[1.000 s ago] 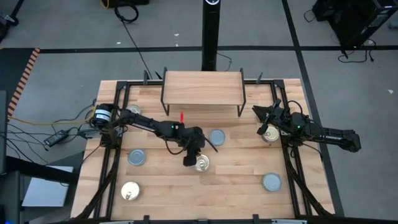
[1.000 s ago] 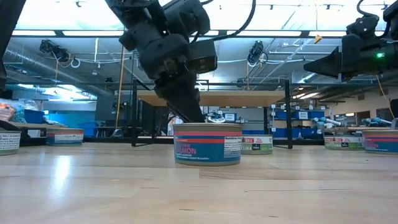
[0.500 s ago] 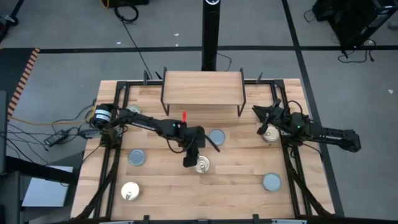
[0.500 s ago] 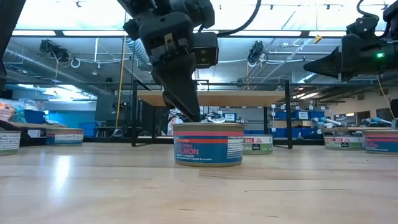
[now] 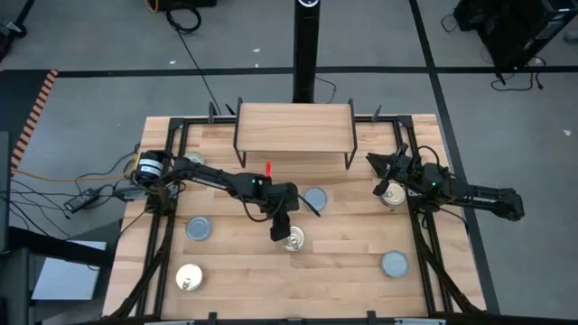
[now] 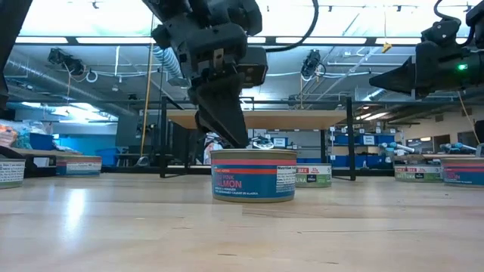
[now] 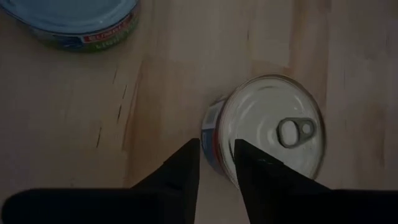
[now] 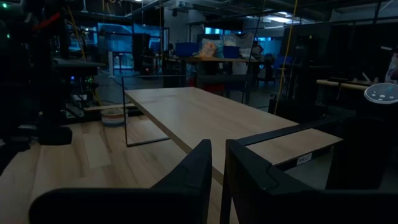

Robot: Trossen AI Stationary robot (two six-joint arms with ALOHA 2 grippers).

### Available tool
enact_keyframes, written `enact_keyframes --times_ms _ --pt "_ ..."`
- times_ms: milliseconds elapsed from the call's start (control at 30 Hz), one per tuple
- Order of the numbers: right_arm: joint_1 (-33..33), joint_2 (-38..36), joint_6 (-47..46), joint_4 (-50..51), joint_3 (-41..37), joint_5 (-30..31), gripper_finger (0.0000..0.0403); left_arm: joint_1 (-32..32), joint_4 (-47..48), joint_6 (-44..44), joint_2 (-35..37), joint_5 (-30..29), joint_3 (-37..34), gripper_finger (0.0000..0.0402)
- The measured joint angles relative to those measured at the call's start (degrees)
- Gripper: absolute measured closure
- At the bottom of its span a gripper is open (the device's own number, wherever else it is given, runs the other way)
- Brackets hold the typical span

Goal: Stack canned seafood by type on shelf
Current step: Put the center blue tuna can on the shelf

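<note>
A gold-lidded tin [image 5: 293,238] stands at the table's middle, with its pull tab [image 7: 296,131] up. My left gripper [image 5: 278,229] points down at that tin's left side, its fingers a narrow gap apart. One finger is over the lid and one is outside the wall. Another gold tin [image 5: 189,277] and blue-grey tins [image 5: 200,227], [image 5: 314,199], [image 5: 395,264] sit flat on the table. The shelf [image 5: 293,126] stands at the far edge. My right gripper [image 5: 372,162] is shut and hovers in the air near a tin [image 5: 391,194]. My left gripper [image 7: 216,152] comes from above with its fingers [image 7: 249,163] astride the centre tin's rim [image 7: 217,134] on the left side. The tin sits flat on the table. Whether a finger touches the rim, I cannot tell.
In the low view the centre tin [image 6: 253,175] hides part of another tin [image 6: 311,175] behind it. Black frame rails [image 5: 163,226] run along both table sides. A black pole [image 5: 307,45] rises behind the shelf. Bare wood lies along the near edge.
My left gripper has shifted a little toward the table's right, closer over the centre tin, and stands more upright. The tin has turned slightly on the spot, since its label shows more letters than before. My right arm has kept still.
</note>
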State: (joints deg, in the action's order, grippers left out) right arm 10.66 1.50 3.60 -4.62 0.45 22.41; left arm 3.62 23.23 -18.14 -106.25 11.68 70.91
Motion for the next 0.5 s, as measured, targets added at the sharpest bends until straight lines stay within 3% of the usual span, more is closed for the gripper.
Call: enact_keyframes --times_ms 500 --pt "0.0 0.0 0.0 -0.2 0.0 0.0 0.0341 -0.4 -1.7 -0.1 -2.5 2.5 0.0 0.0313"
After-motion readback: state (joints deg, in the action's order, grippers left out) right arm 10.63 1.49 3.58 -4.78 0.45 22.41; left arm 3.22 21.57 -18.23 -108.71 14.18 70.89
